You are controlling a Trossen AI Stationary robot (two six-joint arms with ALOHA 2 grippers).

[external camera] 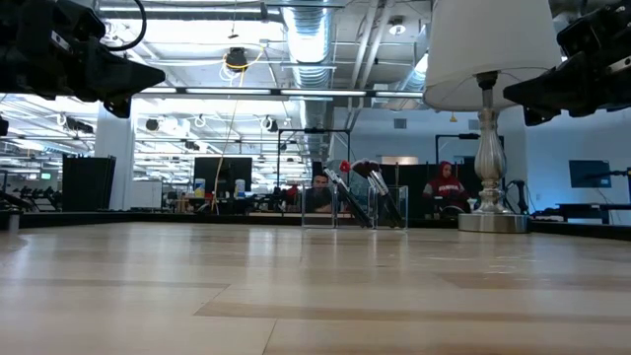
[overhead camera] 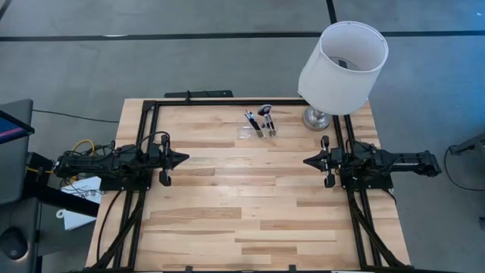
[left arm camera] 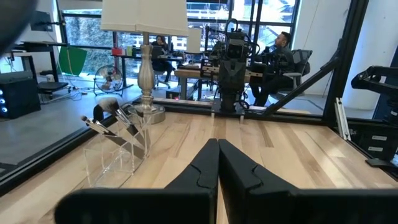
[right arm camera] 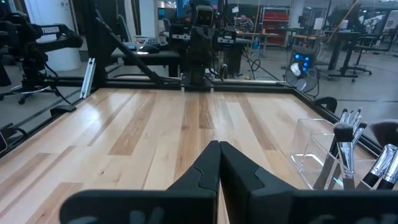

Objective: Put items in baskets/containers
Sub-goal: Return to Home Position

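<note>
Progress: loading judged complete | brushes [overhead camera: 258, 123] leaning inside clear organizer [overhead camera: 246, 133], far part of surface [overhead camera: 227, 212], near lamp [overhead camera: 341, 61] | none seen loose | left gripper [overhead camera: 184, 159] closed, empty, left side | right gripper [overhead camera: 307, 161] closed, empty, right side | both well apart from organizer | remaining: arm parking only, apparently

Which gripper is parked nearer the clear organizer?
The right gripper, shut, on the lamp's side; the organizer stands off-centre toward it. The left gripper, also shut, is farther away.
</note>
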